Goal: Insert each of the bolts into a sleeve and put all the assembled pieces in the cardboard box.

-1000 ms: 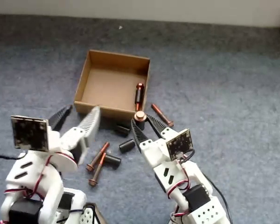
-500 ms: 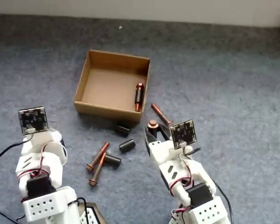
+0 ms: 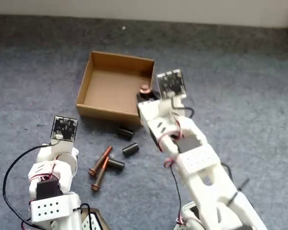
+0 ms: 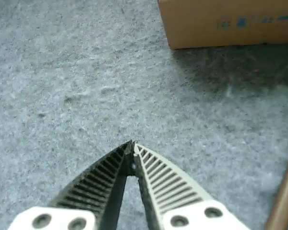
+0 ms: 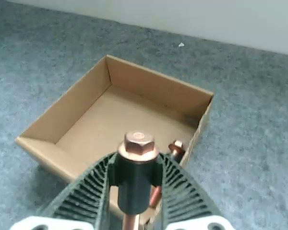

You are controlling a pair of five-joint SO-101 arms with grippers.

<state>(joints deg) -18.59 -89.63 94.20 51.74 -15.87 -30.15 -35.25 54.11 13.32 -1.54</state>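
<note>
right hand (image 5: 135, 163) clamped on sleeved bolt (image 5: 137, 143), head up, over cardboard box (image 3: 108, 114) at its 3 o'clock wall | another bolt (image 5: 175, 148) inside, probably sleeved too | left hand (image 4: 132, 146) closed, empty, above worktop (image 4: 86, 72) at box's 7 o'clock | loose bolts (image 3: 100, 160), sleeves (image 3: 130, 149) at box's 6 o'clock

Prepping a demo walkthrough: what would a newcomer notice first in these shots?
The right end effector, poised over the cardboard box, grips a black sleeve with a copper bolt seated in it. A second assembled piece lies inside the box by its wall. On the grey carpet in front of the box, loose bolts and bare sleeves lie between the arms.
</note>
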